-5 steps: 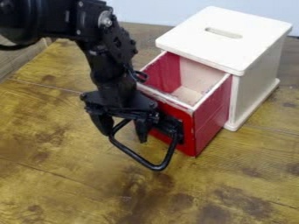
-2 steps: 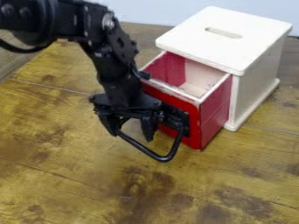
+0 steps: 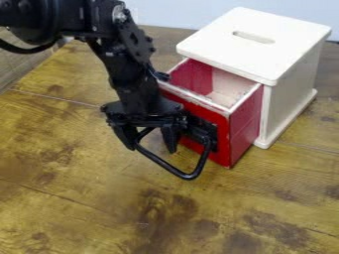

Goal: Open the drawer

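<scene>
Against the front of the cream wooden box (image 3: 261, 42), on the side facing the robot, the drawer (image 3: 199, 76) sticks partway out, its pale inner floor and red far wall in view. Its black loop handle (image 3: 169, 167) hangs off the front and slopes down over the worktop (image 3: 79, 189), close by the fingers (image 3: 157, 132). The black arm (image 3: 123, 62) comes down from the upper left of the view, and its lower end sits right at the drawer's front face, overlapping the bracket and the upper part of the loop. Whether the fingers are spread or pressed together, and whether they pinch the loop, I cannot tell: black lies on black there.

The relation that matters is this: the drawer lies to the right of the fingers in the view and a little behind them, with the box farther along the same way. The drawer's sides run from the box toward the lower left, so that looks like the line of travel. Opening it further would call for a pull along those sides, straight away from the box, with the loop caught. A pull slanting off that line could bind the drawer or let the loop slip free.
</scene>
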You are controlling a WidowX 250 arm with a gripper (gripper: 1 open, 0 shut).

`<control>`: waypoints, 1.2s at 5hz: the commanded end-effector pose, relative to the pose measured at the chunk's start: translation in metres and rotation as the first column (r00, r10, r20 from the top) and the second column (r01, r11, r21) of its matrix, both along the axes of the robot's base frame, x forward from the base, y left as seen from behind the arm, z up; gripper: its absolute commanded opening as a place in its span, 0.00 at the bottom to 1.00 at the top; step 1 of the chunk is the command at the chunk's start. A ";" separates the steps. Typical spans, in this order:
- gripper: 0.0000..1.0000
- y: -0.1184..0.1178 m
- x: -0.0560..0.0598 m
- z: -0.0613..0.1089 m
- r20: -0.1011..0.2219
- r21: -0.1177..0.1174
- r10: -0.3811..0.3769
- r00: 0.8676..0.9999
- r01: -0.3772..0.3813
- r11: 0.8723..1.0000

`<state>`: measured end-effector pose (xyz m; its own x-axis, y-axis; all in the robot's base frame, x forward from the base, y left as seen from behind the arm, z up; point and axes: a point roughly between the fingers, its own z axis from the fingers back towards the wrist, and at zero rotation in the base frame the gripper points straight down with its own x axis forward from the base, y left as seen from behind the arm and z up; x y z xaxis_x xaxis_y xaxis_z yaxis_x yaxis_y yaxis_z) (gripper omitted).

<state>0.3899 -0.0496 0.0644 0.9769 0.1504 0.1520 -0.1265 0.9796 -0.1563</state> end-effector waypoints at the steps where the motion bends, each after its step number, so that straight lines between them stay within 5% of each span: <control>1: 1.00 -0.001 0.003 0.027 0.086 -0.033 -0.002 0.996 0.005 0.999; 4: 1.00 0.015 0.001 0.007 0.051 -0.064 -0.040 0.998 0.043 0.997; 6: 1.00 -0.006 0.004 -0.001 0.031 -0.079 0.019 0.999 -0.016 0.997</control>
